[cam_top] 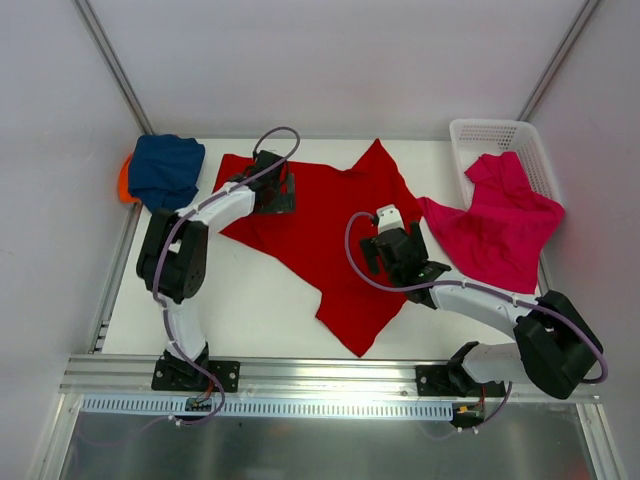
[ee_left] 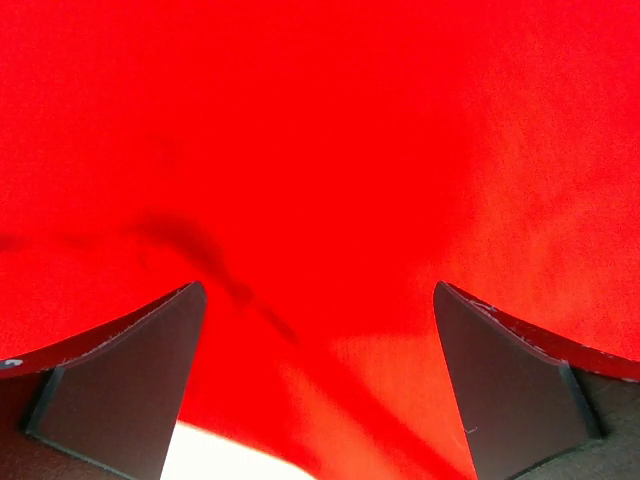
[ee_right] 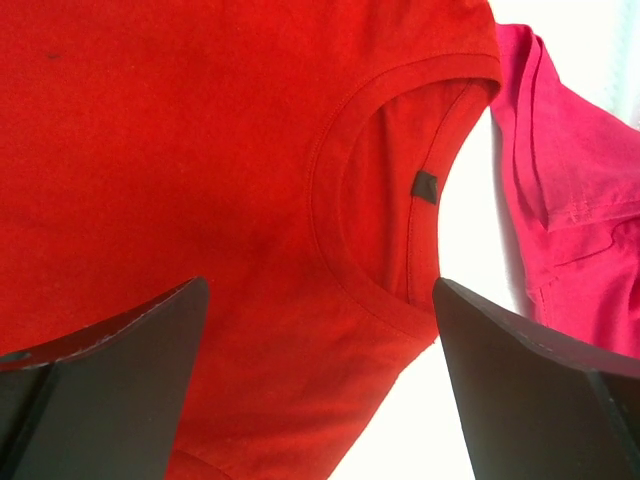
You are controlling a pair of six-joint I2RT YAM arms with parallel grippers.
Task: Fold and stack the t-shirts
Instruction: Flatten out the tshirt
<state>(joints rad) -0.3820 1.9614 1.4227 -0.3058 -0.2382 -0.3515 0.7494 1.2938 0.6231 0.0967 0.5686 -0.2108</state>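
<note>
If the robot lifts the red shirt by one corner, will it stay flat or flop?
It would probably flop: the red t-shirt lies as thin cloth with soft creases. Pushed, it would probably bunch up rather than slide, like the crumpled pink t-shirt.

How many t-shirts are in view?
4. The red t-shirt lies spread at the centre; the navy t-shirt is bunched at far left; the orange t-shirt peeks from under it; the magenta t-shirt drapes over the white basket at right. Others may be hidden.
</note>
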